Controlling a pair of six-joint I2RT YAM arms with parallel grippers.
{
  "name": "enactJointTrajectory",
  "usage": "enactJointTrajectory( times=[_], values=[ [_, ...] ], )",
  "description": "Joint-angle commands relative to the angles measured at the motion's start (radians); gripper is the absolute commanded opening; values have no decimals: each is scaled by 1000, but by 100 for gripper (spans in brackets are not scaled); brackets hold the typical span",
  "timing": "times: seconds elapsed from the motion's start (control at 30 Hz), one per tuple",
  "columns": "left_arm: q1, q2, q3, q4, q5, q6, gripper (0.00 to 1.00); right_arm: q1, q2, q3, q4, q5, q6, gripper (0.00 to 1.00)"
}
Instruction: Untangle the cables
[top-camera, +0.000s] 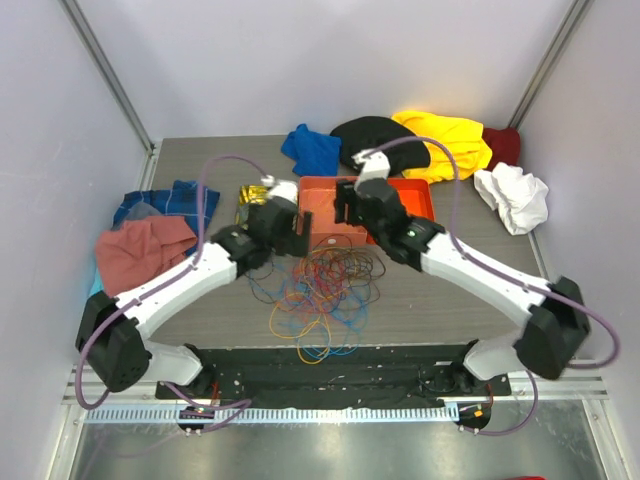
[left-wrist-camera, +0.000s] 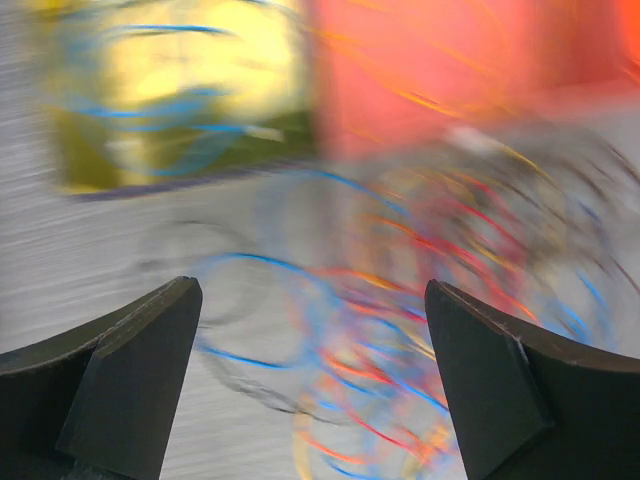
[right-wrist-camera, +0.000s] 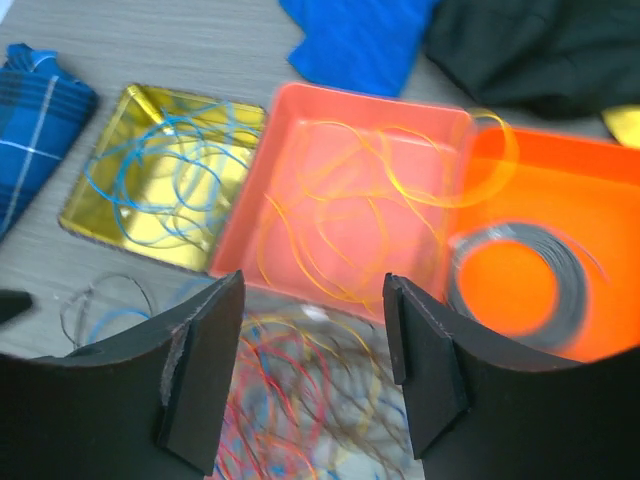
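The job looks partly done. In the right wrist view, blue cables (right-wrist-camera: 150, 190) lie in the gold tray (right-wrist-camera: 232, 125) at upper left, and yellow ones lie in the orange tray (right-wrist-camera: 300, 110) at centre. The main tangle (top-camera: 320, 290), red, blue, orange and dark, sits unsorted at lower centre of the top view. The left gripper (left-wrist-camera: 310, 290) and right gripper (right-wrist-camera: 315, 285) have their fingers apart, holding nothing, near it.

This is looking like a robotics lab test cell: plain pale panels (top-camera: 320, 60) are closing in a grey bench (top-camera: 430, 310), with metal posts (top-camera: 108, 75) running up the corners. Two white arms (top-camera: 185, 285) are sitting bolted at its near edge, purple hoses (top-camera: 203, 200) looping around them above a slotted wiring rail (top-camera: 300, 414).
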Motion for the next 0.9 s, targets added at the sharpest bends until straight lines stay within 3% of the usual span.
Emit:
enactJointTrajectory(
  times=[0.0, 0.1, 0.3, 0.4, 0.47, 0.57, 0.7, 0.87],
  values=[
    [-191, 48, 2, 63, -23, -48, 100, 6, -206, -163, -14, 88, 43, 64],
    [-193, 63, -46, 66, 52, -206, 100, 8, -356, -252, -45, 108, 49, 63],
    [-193, -55, -231, 145, 146, -352, 100, 12, -604, -378, -115, 80, 72, 60],
    [-205, -130, -317, 248, 211, -349, 100, 14, -660, -415, -178, 82, 98, 60],
    [-242, -138, -319, 282, 250, -311, 95, 15, -685, -458, -194, 73, 118, 60],
    [-334, -83, -261, 274, 252, -227, 88, 15, -693, -525, -185, 48, 145, 59],
    [-406, 26, -204, 253, 238, -236, 75, 15, -644, -564, -166, -12, 202, 57],
    [-490, 46, -199, 257, 212, -199, 69, 17, -644, -614, -145, -29, 254, 57]
  ],
)
